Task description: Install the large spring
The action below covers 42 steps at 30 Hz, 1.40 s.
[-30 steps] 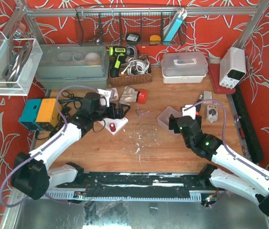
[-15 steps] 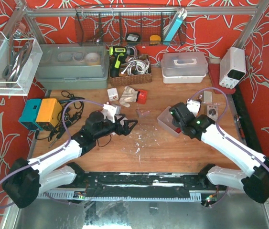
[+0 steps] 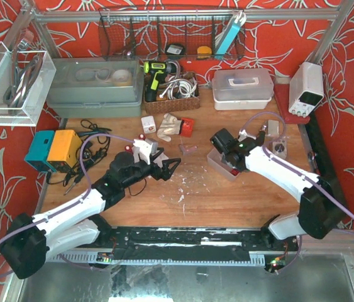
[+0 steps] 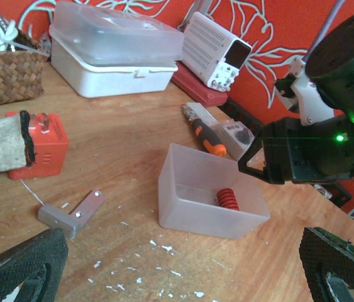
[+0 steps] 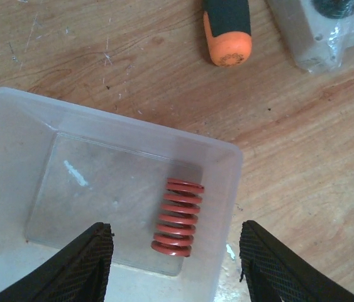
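The large spring lay on its side on the floor of a translucent plastic bin that stood on the table, close to one side wall and with one end almost against the bin's near wall. In the right wrist view its long axis ran nearly straight up the frame, tipped slightly, so it lay crosswise to the line between the two fingers.

The right end effector hung over the bin with its jaws apart, one finger on each side of the spring, touching nothing and holding nothing. The left end effector was spread wide and empty, facing the bin from well apart.

The spring looked like a short, thick, red-painted steel coil, so it was probably stiff, fairly light and not fragile. Being round, it would likely roll or slip along smooth pads. The best hold seemed to be across the middle coils, squeezing the diameter rather than the ends, which would leave both ends free for seating. The nearby wall left little room for the finger on that side, and the light bin could slide if nudged.
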Motion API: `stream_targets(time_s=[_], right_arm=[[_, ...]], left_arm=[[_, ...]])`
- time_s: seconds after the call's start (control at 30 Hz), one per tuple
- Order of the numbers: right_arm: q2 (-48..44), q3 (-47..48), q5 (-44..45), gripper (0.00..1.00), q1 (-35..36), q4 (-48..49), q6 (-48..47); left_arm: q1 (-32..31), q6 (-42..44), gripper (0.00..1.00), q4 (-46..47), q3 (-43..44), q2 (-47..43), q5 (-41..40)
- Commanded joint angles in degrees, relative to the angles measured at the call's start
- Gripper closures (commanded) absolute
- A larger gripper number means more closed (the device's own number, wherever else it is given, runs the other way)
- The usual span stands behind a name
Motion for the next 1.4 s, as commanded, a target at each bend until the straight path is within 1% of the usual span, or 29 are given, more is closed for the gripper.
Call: stream_targets(time_s=[0.0,0.17,0.3,0.5,0.67,1.0,1.17,1.37], right_arm=[[4.3,4.0,-0.8,0.41,-0.4,-3.9,4.5],[9.3,7.6,-1.2,0.42,-0.8,-7.7,5.7],[11.6,8.0,-3.7,0.42,-1.0,-6.2,5.7],[16.6,10.8,-6.4,0.41,-1.6,-7.7,6.4],[19.4,10.5,-10.0,0.43,-2.4,-6.2,7.3],[23.4,9.5,-12.3,0.45,-4.0,-3.9,9.8],[23.9,9.6,-11.3,0.45,-4.3,-1.9,9.4],[23.8,10.2,-10.0,0.45,-4.8,-1.7,10.0]], left_arm=[[-0.6,1.6,0.00,1.1,-0.1,-2.1,-2.2],[-1.1,1.8,0.00,0.6,-0.2,-3.7,-3.5],[-1.3,2.0,0.00,0.0,-0.1,-4.4,-4.0],[-1.7,2.3,0.00,-1.0,-0.2,-5.7,-6.2],[-1.9,2.5,0.00,-1.2,-0.1,-5.8,-6.5],[-2.0,2.7,0.00,-1.4,-0.1,-5.6,-7.1],[-2.0,2.7,0.00,-1.3,-0.1,-5.4,-7.2],[-2.1,2.8,0.00,-1.5,0.1,-5.1,-7.2]])
